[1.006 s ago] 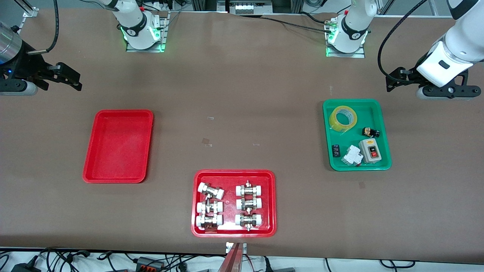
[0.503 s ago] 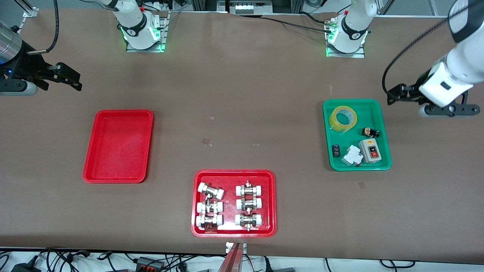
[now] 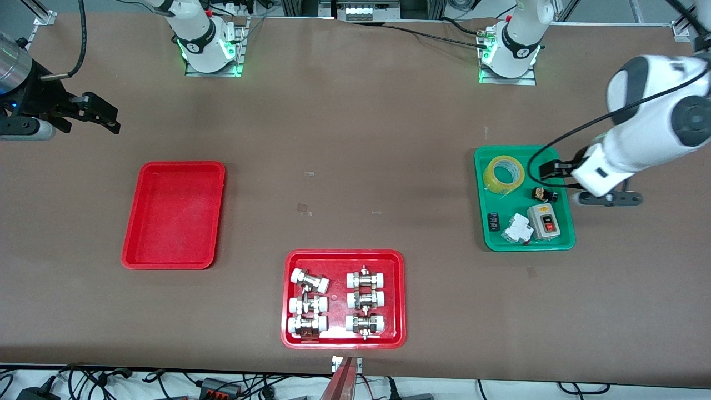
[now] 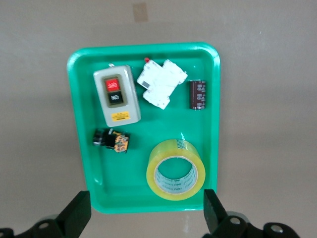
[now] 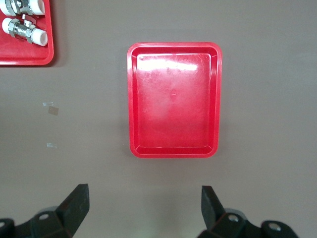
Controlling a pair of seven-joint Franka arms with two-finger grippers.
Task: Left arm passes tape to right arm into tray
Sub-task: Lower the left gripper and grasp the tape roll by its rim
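Nearest the front camera, a red tray of fittings (image 3: 343,299) sits on the brown bench (image 3: 355,166), holding six metal fittings with white caps in two columns. Farther up, toward the right arm's end, lies the tray (image 3: 174,214), plain red and bare inside. Toward the left arm's end sits the green tray (image 3: 524,198); in it, a grey switch box (image 3: 544,221) with red and black buttons and a white breaker (image 3: 516,228) lie nearest the camera, a small dark part (image 3: 492,221) beside them, a little black and orange part (image 3: 544,194) farther up, and the tape (image 3: 504,174) lies flat at the farthest end, untouched. The left gripper (image 3: 555,169) hangs over that tray's edge beside the tape, jaws spread wide and holding nothing; its fingers (image 4: 77,214) frame the tape in the left wrist view. The right gripper (image 3: 103,118) waits above the bench, farther up than the tray, jaws wide and holding nothing.
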